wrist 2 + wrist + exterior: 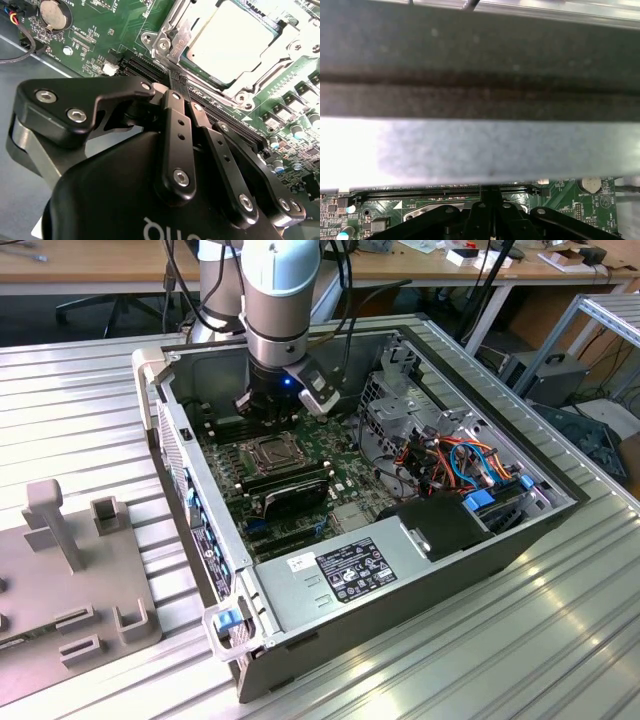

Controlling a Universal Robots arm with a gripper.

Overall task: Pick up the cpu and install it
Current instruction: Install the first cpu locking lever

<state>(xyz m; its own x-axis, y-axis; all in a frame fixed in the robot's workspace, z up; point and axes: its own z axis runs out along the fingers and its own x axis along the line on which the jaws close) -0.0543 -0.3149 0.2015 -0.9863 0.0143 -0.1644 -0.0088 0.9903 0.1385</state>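
One cpu [235,42] lay flat in its socket on the green motherboard [340,485], ringed by the metal socket frame [172,42]. The jaws [176,82] were pressed together with nothing between them, their tips just beside the socket over a black slot. The open computer case [420,570] rested on a ribbed metal surface [80,390]

A ribbed metal table [80,390] carries an open computer case [520,540] and grey fixture [70,590].
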